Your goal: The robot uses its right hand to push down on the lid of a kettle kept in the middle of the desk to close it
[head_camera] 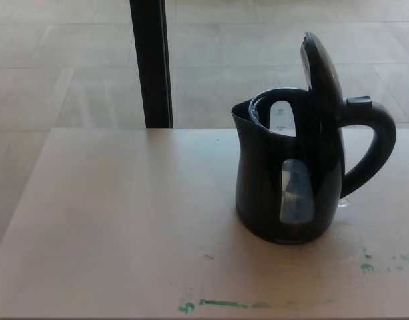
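Hands are both out of view, so neither one's state can be told. Nearest the right side stands the glossy black plastic electric kettle (284, 193), right of centre on the pale wooden worktop (111, 220), handle turned rightward. Its black hinged lid (321, 73) stands almost upright above the handle. Best approach, I judge: bring the right hand over the lid's raised edge and press left and down, without tipping the kettle.

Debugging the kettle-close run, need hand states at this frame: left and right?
Left hand: not in view.
Right hand: not in view. The kettle stands untouched, its lid up.
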Robot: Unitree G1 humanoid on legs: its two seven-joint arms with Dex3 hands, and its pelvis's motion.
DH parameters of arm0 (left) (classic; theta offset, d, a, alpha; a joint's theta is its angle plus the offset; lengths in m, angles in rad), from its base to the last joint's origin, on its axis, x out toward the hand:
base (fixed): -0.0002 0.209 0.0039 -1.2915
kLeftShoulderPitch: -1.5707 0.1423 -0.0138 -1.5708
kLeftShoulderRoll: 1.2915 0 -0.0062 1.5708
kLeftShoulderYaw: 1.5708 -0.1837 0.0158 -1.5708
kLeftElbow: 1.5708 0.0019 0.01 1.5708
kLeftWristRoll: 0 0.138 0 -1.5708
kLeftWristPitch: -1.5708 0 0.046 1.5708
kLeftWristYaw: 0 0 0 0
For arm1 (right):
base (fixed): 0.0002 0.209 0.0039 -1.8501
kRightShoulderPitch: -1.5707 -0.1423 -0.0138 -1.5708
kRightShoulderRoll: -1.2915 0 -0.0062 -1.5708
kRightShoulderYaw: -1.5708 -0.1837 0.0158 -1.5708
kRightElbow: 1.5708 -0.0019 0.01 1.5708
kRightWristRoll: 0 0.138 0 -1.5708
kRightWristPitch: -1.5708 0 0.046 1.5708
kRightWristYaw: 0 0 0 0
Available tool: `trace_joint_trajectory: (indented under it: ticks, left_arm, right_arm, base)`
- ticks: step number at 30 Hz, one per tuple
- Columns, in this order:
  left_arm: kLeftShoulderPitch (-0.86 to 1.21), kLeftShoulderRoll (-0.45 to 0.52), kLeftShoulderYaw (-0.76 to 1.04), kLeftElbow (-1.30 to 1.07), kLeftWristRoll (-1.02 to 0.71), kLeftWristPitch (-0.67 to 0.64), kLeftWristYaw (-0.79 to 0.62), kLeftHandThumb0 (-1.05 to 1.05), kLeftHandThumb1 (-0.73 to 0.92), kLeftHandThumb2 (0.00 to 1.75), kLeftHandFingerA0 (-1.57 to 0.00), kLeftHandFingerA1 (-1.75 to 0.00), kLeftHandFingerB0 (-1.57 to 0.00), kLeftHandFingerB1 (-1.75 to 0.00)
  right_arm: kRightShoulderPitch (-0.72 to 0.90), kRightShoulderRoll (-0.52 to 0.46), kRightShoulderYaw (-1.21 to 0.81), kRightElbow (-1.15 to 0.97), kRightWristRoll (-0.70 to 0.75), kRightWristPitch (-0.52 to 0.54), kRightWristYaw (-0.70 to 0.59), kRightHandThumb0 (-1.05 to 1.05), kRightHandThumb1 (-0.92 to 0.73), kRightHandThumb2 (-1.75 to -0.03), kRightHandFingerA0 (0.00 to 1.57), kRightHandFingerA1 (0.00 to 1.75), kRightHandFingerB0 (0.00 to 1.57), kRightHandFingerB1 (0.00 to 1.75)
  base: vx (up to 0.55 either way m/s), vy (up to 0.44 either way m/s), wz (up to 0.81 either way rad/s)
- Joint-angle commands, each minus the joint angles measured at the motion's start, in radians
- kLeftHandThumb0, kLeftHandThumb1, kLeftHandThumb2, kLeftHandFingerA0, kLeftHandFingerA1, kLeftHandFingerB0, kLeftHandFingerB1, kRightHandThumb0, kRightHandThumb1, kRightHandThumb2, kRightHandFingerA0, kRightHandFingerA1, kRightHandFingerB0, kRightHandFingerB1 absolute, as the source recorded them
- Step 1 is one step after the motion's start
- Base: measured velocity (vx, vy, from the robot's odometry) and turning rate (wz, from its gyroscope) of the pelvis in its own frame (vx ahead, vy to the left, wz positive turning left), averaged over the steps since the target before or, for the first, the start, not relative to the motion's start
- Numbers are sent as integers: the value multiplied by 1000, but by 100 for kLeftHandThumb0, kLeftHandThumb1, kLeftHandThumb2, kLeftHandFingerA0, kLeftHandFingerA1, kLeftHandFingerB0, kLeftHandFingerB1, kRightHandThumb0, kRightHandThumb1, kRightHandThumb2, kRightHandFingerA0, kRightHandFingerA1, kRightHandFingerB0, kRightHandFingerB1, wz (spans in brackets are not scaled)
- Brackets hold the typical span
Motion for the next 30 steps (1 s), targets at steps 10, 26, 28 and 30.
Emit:
trace_joint_trajectory:
  ticks: [10,26,28,30]
  left_arm:
    - [-34,51,106,75,-107,23,-105,-86,70,108,-46,-57,-37,-52]
    - [-42,58,108,86,-116,26,-111,-89,91,68,-49,-46,-39,-40]
    - [-42,60,100,89,-107,22,-105,-89,91,68,-50,-45,-41,-40]
    - [-35,61,100,87,-107,20,-105,-96,76,83,-50,-51,-40,-45]
  right_arm:
    - [-186,-135,-288,-201,333,68,108,-85,-83,-66,74,78,59,68]
    - [-608,-237,-74,-833,346,434,-22,-67,-86,-66,45,43,38,40]
    - [-644,-239,-15,-876,328,459,-10,-63,-87,-67,38,45,31,39]
    - [-694,-253,79,-889,269,474,19,-58,-92,-67,40,44,30,38]
  base:
    - [0,0,0]
    - [0,0,0]
    - [0,0,0]
    - [0,0,0]
